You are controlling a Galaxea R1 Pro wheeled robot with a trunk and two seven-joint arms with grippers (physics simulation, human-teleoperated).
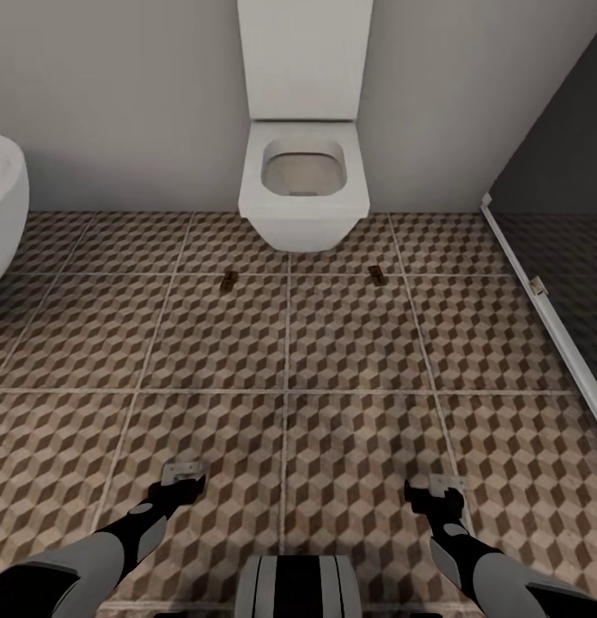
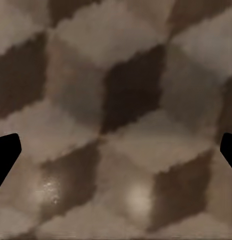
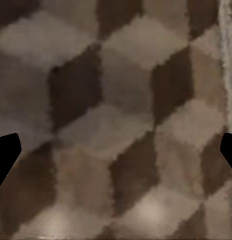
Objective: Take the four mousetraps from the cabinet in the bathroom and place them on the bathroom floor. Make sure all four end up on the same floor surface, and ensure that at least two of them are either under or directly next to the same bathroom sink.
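— From the head, what lies ahead of you?

— The floor (image 1: 350,343), cube-patterned tiles up to the wall, with a white toilet (image 1: 303,184) hung at the far edge. Two small brown traps lie on it: one trap (image 1: 229,279) just off the toilet's left front, the other trap (image 1: 376,275) just off its right front, well apart from each other. I judge they were set down there as floor placements, though I see no sink beside them, and the task wants two by a sink.

— And your pincers?

— My left gripper (image 1: 185,474) and right gripper (image 1: 446,487) hang low over the near tiles, pointing down, far from both traps. Neither carries anything I can see.

— The left wrist?

— Blurred tile close up, and the two dark fingertips (image 2: 6,155) at opposite edges of the picture. So that pincer is spread wide, with nothing between.

— The right wrist?

— The same: tips (image 3: 6,156) wide apart, bare tile, a pale grout line (image 3: 227,60) at one side. Empty.

— What can't you make out?

— The traps are too small to show their wire. A white curved body (image 1: 4,202) is cut off at the left edge; I can't tell what it is. A dark panel (image 1: 556,215) closes the right side. The other two traps I can't place.
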